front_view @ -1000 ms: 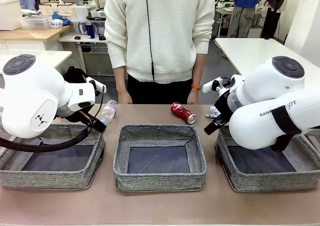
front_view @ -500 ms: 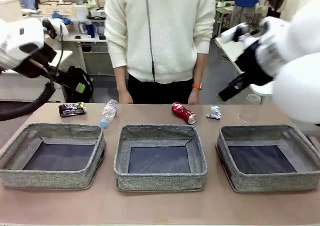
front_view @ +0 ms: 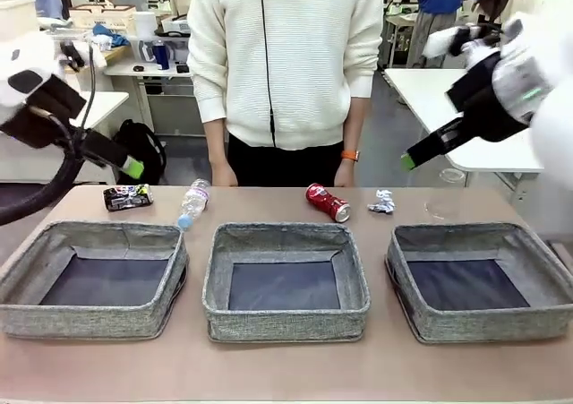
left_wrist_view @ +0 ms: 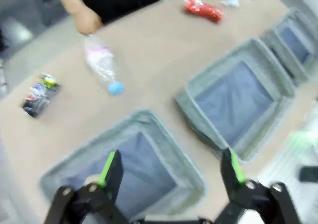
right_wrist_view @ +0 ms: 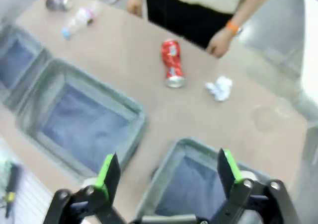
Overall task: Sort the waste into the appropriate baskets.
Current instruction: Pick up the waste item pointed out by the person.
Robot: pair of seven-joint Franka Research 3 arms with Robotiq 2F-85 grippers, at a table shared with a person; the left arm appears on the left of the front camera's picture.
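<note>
Where the waste lies: in a row along the far edge of the table (front_view: 286, 368), in front of a person in a white sweater; none of it is in a basket yet.
Row, from the robot's left: a crushed dark can (front_view: 128, 197) near the far left corner; a clear bottle (front_view: 193, 202) on its side, blue cap toward the baskets; a red can (front_view: 329, 202) on its side near the middle; a small white paper wad (front_view: 383, 202) near it; a clear cup (front_view: 445, 193) toward the far right corner, faint and hard to make out.
Baskets: three grey fabric ones side by side toward the near edge, the left basket (front_view: 94, 319), middle basket (front_view: 285, 319) and right basket (front_view: 483, 325), with dark bottoms bare. They are probably one per kind of waste; no marking says which.
Left claw (left_wrist_view: 171, 167): high over the left side of the table, jaws wide, holding nothing.
Right claw (right_wrist_view: 167, 164): high over the right side, jaws wide, holding nothing.
Person's hand (front_view: 221, 175): at the far edge near the bottle; contact cannot be told.
Stage: judged as the start, with sorting not begun.
Why so: the spacing likely lets a claw close on one piece alone.
Next move: a grip across a can's narrow body; the thin cup could crush.
</note>
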